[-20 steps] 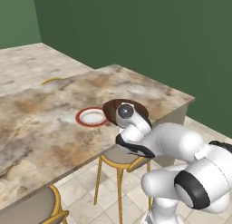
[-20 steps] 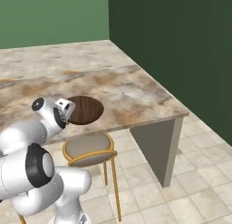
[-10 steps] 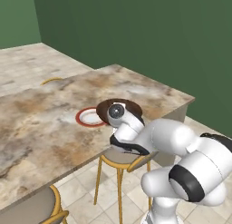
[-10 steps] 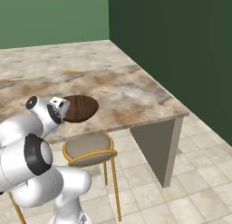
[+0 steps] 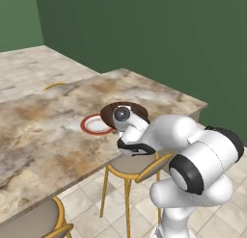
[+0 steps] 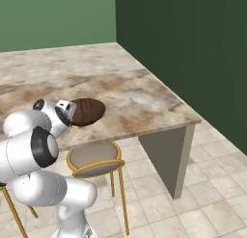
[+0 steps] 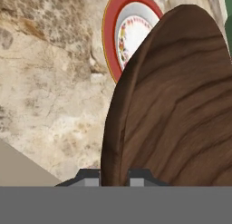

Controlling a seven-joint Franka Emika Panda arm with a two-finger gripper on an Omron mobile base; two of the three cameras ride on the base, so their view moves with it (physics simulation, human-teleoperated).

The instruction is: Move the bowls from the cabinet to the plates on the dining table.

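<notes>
The claw (image 7: 114, 174) grips the rim of the dark brown wood-grained bowl (image 7: 172, 105), now closer over the empty red-rimmed white plate (image 7: 124, 32) on the marbled counter (image 7: 45, 82).

bowl (image 5: 126, 109) over the table (image 5: 43, 131), seemingly just right of plate (image 5: 94, 125).

Brown bowl (image 5: 124, 110) carried leftward, now overlapping the red-rimmed plate (image 5: 93, 125), arm swung further across table (image 5: 43, 131)

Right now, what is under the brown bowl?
The bowl, gripped by its rim, hangs above the table, beside the plate. The bowl covers part of the plate's far edge.
</notes>
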